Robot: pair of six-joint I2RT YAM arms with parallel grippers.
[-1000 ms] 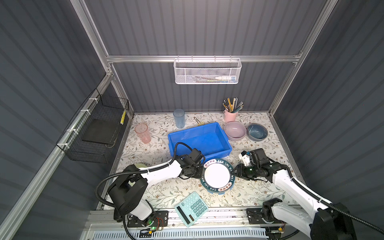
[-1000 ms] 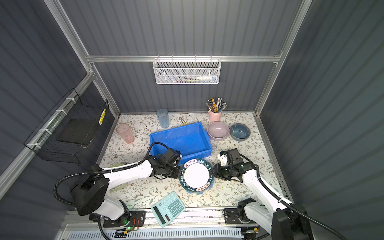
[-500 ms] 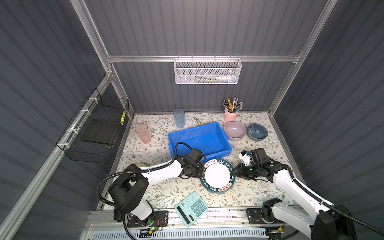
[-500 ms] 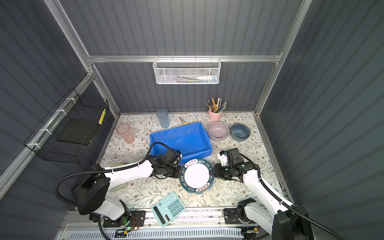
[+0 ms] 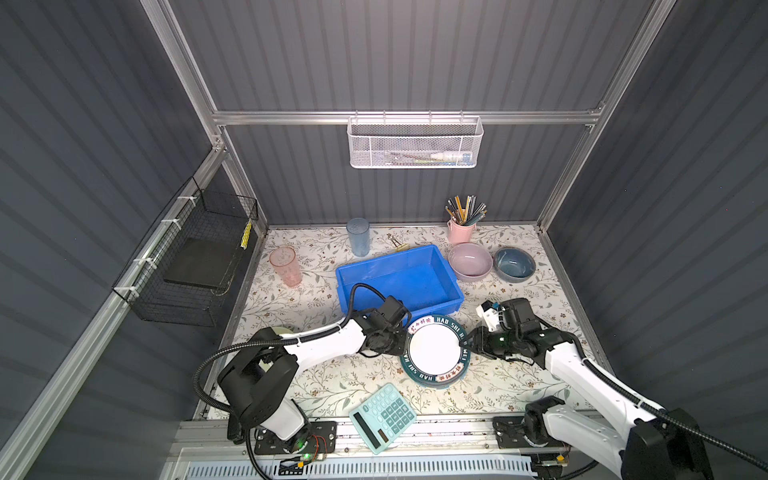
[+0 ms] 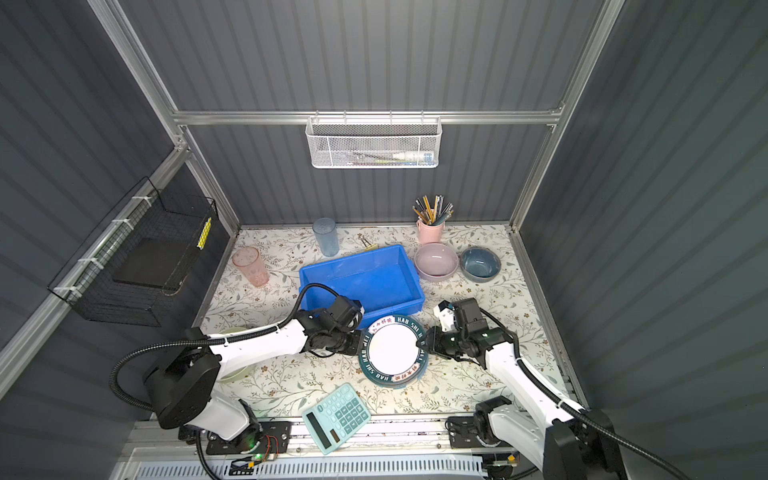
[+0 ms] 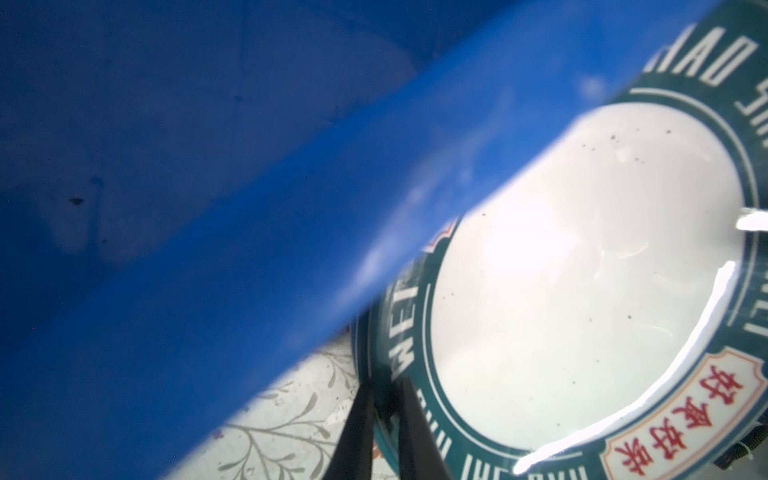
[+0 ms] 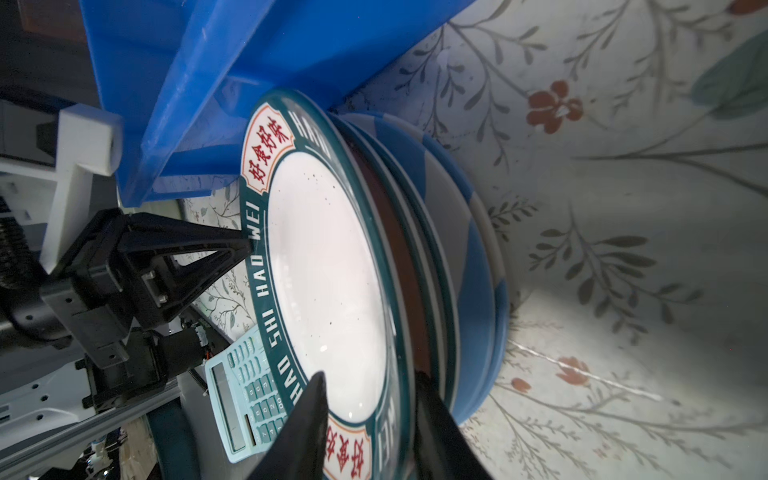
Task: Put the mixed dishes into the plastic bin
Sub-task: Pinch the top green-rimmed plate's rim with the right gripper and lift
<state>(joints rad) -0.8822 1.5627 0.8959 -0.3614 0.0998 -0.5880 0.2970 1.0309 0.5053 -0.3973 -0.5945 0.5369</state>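
The left gripper [image 5: 405, 341] has its fingers closed narrowly on the left rim of the round white plate with a dark green lettered rim [image 5: 436, 351]. This plate lies on a blue-white striped plate [image 8: 465, 249], just in front of the shallow bright-blue plastic bin [image 5: 407, 278], not inside it. The right gripper [image 5: 464, 345] has its fingers half apart above and below the right rim. I cannot tell if they press it.

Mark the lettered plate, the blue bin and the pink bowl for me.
lettered plate [image 5: 436, 349], in a top view, on its white centre.
blue bin [image 5: 403, 278], in a top view, on its bare floor.
pink bowl [image 5: 470, 262], in a top view, on its inner bottom.
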